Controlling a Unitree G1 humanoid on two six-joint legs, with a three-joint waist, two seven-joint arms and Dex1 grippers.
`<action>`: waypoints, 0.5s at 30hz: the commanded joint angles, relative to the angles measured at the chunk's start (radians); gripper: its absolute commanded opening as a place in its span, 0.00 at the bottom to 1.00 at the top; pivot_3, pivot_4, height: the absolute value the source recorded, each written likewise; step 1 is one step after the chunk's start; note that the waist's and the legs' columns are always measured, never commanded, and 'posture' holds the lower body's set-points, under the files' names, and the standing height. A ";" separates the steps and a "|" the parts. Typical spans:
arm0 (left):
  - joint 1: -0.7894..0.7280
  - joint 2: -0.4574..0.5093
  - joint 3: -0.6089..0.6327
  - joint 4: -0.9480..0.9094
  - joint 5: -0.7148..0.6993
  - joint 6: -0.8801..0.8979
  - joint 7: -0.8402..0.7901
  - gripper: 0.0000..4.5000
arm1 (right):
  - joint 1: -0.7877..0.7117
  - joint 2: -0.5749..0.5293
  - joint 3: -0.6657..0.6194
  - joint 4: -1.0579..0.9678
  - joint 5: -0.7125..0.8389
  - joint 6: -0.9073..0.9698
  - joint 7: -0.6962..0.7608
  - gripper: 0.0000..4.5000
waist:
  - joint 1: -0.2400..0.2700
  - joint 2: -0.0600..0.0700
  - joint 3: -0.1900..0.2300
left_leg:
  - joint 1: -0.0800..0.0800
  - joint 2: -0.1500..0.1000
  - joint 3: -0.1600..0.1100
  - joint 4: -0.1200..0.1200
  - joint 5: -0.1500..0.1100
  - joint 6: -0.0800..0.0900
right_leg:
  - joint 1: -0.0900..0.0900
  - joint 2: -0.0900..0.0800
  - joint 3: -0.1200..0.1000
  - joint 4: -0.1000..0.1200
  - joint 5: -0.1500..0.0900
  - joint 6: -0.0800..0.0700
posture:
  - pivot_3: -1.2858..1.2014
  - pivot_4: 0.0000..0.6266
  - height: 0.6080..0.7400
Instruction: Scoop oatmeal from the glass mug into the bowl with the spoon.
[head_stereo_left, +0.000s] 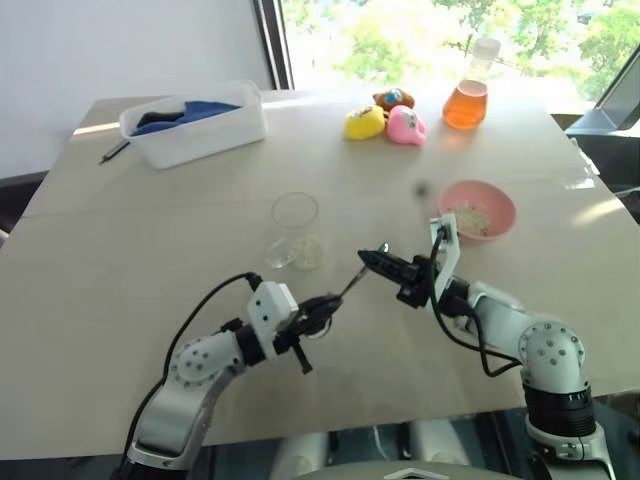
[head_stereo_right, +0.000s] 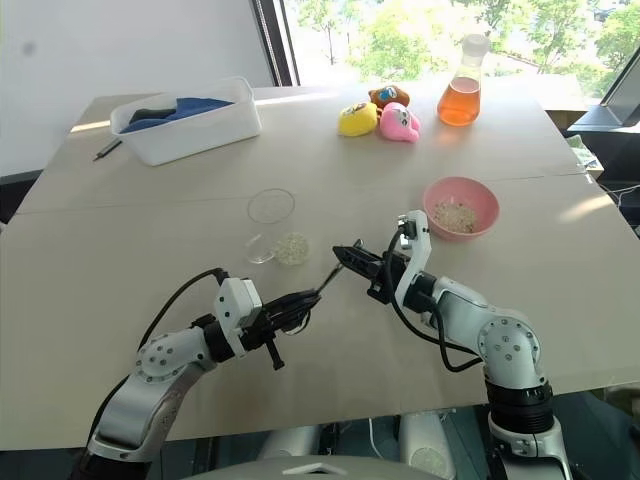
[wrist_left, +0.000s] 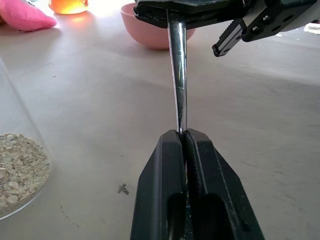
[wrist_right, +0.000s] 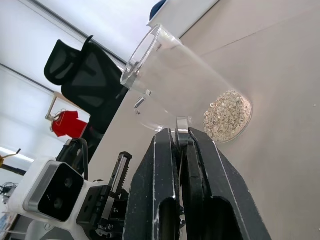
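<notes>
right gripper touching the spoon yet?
Touching. The right wrist view shows the right gripper shut on the spoon, metal pinched between its fingertips; the left wrist view shows the left gripper clamping the other end.

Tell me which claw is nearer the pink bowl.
Right. The right claw is just left of and nearer the camera than the pink bowl; the left claw is farther left.

One mug (head_stereo_left: 294, 230), one bowl (head_stereo_left: 477, 209), one spoon (head_stereo_left: 350, 285), three toys (head_stereo_left: 386, 117).

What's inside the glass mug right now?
The glass mug holds a low layer of oatmeal at its bottom; above that the glass looks empty. Nothing covers it.
</notes>
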 joint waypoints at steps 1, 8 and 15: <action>0.004 -0.004 0.009 -0.021 -0.030 0.002 0.004 0.00 | -0.018 0.013 -0.011 -0.005 -0.002 -0.023 -0.005 0.01 | 0.000 0.000 0.000 | 0.000 0.000 0.000 0.000 0.000 0.000 | 0.000 0.000 0.000 0.000 0.000 0.000 | 0.52 0.24 1.00; 0.032 -0.013 0.049 -0.037 -0.026 -0.010 0.056 0.29 | -0.015 0.023 -0.021 -0.002 0.002 -0.021 -0.024 0.00 | 0.000 0.000 0.000 | 0.000 0.000 0.000 0.000 0.000 0.000 | 0.000 0.000 0.000 0.000 0.000 0.000 | 0.52 0.24 1.00; 0.210 -0.131 0.115 -0.135 0.189 -0.226 0.302 0.70 | -0.029 -0.015 -0.085 0.023 0.000 -0.034 -0.023 0.00 | -0.001 0.000 0.000 | 0.000 0.000 0.001 0.000 0.000 0.000 | -0.001 -0.001 0.001 0.000 0.000 0.000 | 0.52 0.24 1.00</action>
